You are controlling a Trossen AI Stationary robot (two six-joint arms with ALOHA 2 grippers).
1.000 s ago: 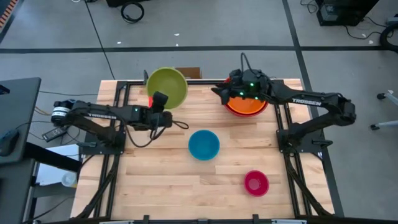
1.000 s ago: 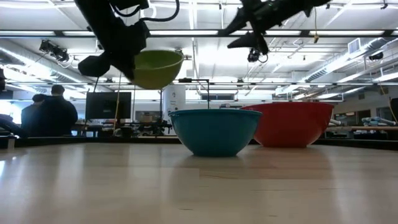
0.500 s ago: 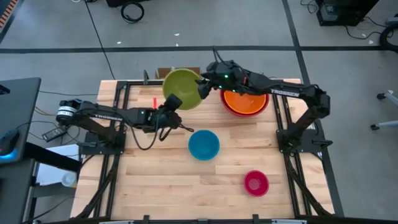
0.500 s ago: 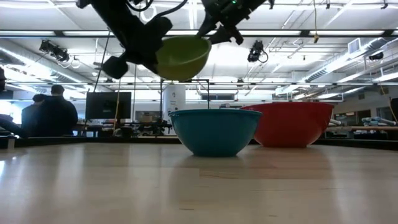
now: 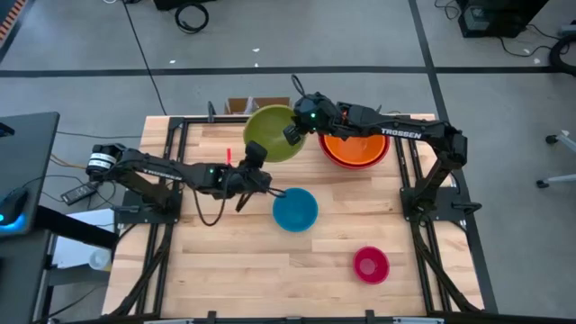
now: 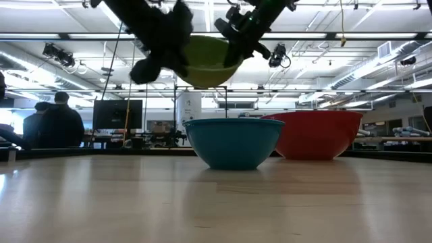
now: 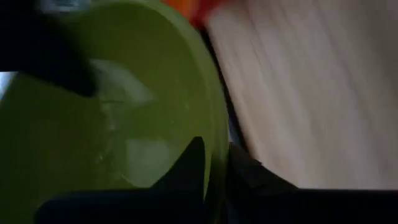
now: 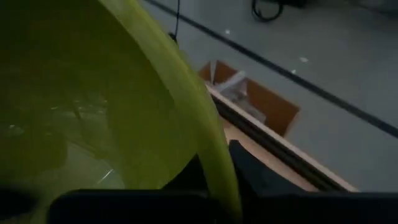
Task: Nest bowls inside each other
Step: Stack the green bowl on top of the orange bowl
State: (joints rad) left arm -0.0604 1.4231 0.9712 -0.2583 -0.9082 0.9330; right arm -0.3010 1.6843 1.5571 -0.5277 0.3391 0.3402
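A green bowl [image 5: 273, 135] hangs in the air over the table's far middle, above and behind the blue bowl [image 5: 295, 209] in the low view. My left gripper [image 5: 257, 157] is shut on its near-left rim. My right gripper [image 5: 294, 131] is shut on its right rim. A red bowl [image 5: 357, 149] with an orange inside stands on its base at the far right. A small pink bowl [image 5: 371, 264] stands near the front right. The blue bowl rests on its base at the table's middle. My left gripper pinches the green bowl's rim [image 7: 216, 140] with one finger [image 7: 191, 169] inside the bowl and one outside. It comes from the near left, slanting down. The bowl is lifted clear of the table, mouth up. My right gripper pinches the green bowl's rim [image 8: 211, 146] on the side toward the red bowl, one finger inside and one [image 8: 252, 168] outside. It comes from the right, slanting down. The bowl hangs clear of the table between the two grippers.
A cardboard box [image 5: 239, 106] sits just beyond the table's far edge. A small red thing [image 5: 229, 155] is fixed to the left arm. People [image 6: 57, 125] stand in the room behind. Bare wood lies along the near left.
My left gripper has carried the green bowl toward the table's right, still lifted. My right gripper has left its place over the red bowl, gone left to the green bowl and shut on its rim.
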